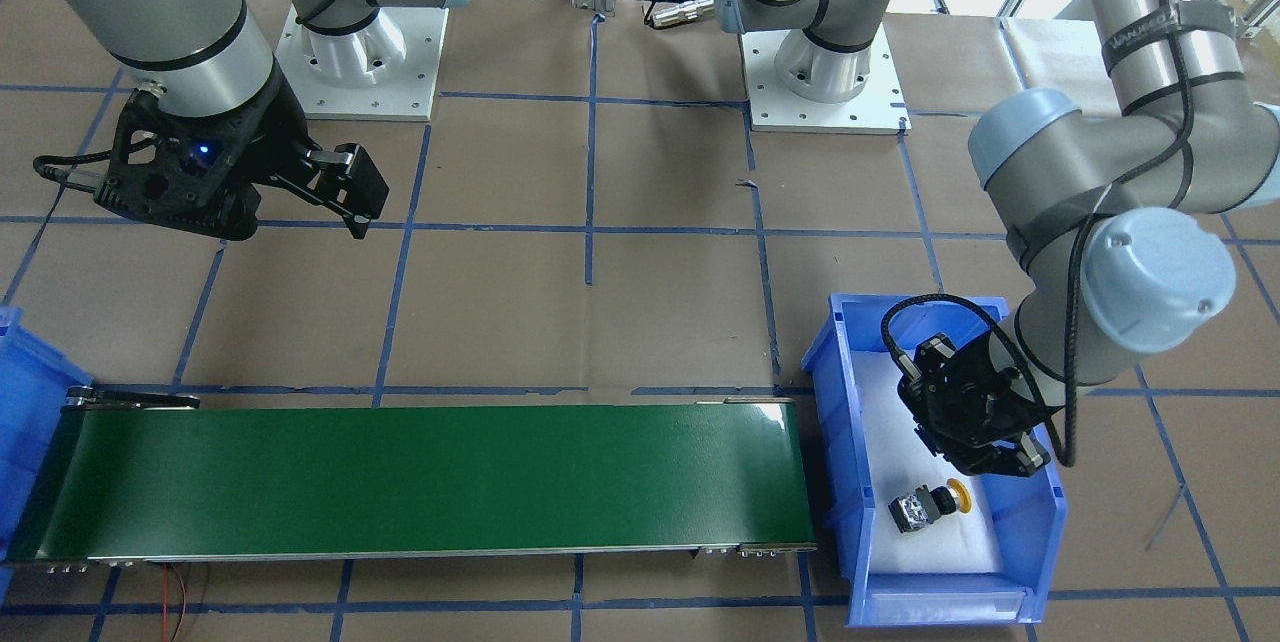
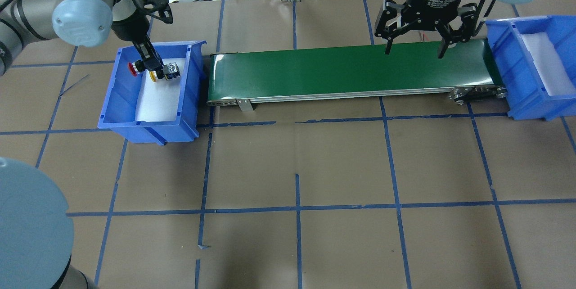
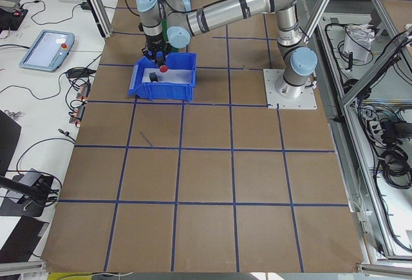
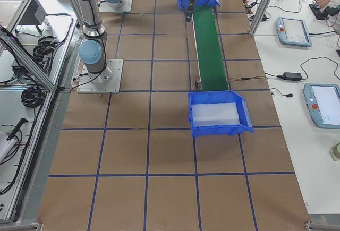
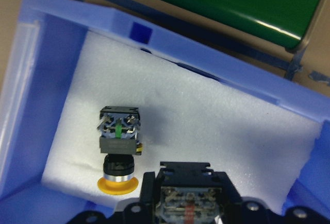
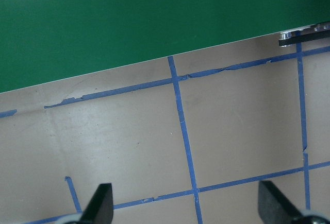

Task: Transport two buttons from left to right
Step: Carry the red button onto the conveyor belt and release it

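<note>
My left gripper [image 2: 150, 65] is above the left blue bin [image 2: 148, 128] and shut on the red-capped button [image 2: 133, 68]. The button's grey contact block [image 5: 188, 203] sits between the fingers in the left wrist view. The yellow-capped button [image 5: 119, 149] lies on its side on the white foam below the gripper. It also shows in the overhead view [image 2: 163, 74] and the front view [image 1: 930, 505]. My right gripper [image 2: 414, 46] is open and empty, hovering over the table beside the green conveyor belt [image 2: 351, 70].
A second blue bin [image 2: 506, 50] with white foam stands at the belt's right end. The belt runs between the two bins. Brown paper with blue tape lines covers the table [image 2: 297, 167]. Both arm bases stand on white plates [image 1: 360, 62].
</note>
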